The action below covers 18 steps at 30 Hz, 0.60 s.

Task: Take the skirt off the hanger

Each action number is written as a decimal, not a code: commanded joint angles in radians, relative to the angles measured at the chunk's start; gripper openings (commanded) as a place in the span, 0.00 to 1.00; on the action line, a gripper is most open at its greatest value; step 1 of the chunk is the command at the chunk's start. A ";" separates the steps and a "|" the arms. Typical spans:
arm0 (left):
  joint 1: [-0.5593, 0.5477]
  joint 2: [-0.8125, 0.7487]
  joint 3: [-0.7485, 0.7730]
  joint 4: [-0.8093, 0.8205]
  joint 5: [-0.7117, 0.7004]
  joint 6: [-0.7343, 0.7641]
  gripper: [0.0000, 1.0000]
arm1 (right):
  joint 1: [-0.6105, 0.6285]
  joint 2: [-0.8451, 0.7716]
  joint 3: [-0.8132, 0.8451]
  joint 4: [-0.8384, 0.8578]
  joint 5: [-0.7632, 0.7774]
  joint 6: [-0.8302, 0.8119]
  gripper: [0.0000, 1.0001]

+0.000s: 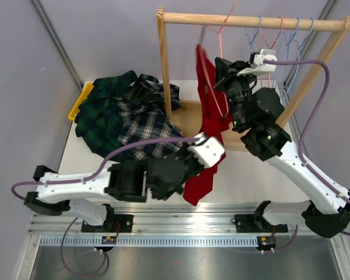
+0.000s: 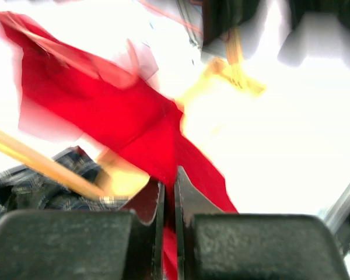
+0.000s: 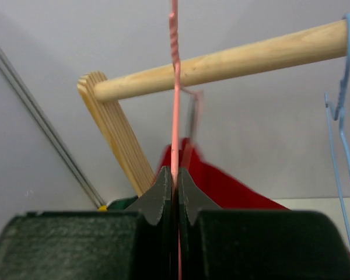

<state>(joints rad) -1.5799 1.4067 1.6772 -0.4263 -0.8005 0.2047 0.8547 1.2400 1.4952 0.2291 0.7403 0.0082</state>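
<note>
Since the skirt is soft, light cloth, it should drape and stretch rather than hold its shape, so a firm pinch low on the fabric suits drawing it off. It hangs from the hanger on the rail and trails down toward the table. How it is fastened to the hanger is not clear. The left gripper is closed on its lower part. The right gripper is clamped on the thin hanger wire, which may flex. Plaid clothes lie heaped to the left.
</note>
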 commanded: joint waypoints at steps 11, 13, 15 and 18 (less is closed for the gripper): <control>-0.026 -0.627 -0.654 0.259 -0.063 -0.238 0.00 | -0.135 0.009 0.240 -0.307 -0.538 0.157 0.00; -0.025 -0.626 -0.648 0.261 -0.094 -0.222 0.00 | -0.135 0.022 0.266 -0.355 -0.527 0.159 0.00; -0.013 -0.598 -0.634 0.270 -0.146 -0.187 0.00 | -0.135 0.039 0.322 -0.425 -0.524 0.176 0.00; 0.071 -0.549 -0.625 0.332 -0.192 -0.150 0.00 | -0.137 0.026 0.359 -0.497 -0.536 0.211 0.00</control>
<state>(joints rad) -1.5776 0.8120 1.0306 -0.2375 -0.9306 0.0280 0.7303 1.2938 1.7721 -0.2722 0.2379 0.1677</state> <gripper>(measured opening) 0.037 0.053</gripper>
